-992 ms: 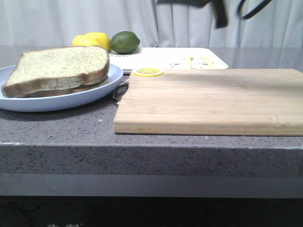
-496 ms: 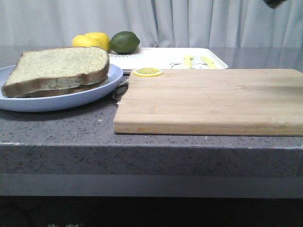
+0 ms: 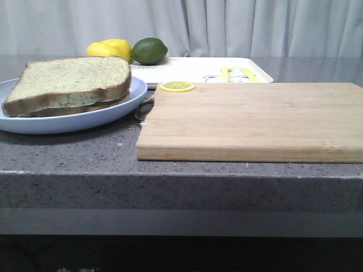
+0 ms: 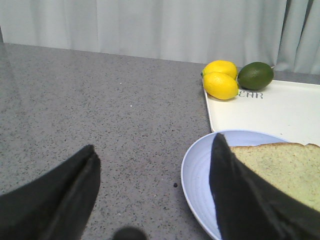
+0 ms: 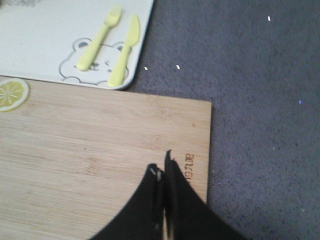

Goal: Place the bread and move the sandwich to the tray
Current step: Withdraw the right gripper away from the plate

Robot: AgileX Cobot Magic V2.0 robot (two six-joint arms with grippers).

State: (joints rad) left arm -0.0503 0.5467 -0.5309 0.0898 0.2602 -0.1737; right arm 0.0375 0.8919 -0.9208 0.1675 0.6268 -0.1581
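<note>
Bread (image 3: 71, 82) lies on the blue plate (image 3: 74, 122) at left of the front view (tray (image 3: 193, 69) behind); left gripper (image 4: 155, 185) spread wide beside it, right gripper (image 5: 162, 172) clenched empty above the cutting board (image 5: 90, 160)

Front view: the plate (image 3: 68, 122) is cut off at the left edge and the cutting board (image 3: 255, 122) at the right. The bread (image 3: 71, 79) hides whatever lies beneath it (only a dark lower slice edge shows). The tray (image 3: 198, 71) is partly hidden behind the board. Neither pincer appears in this view.
</note>
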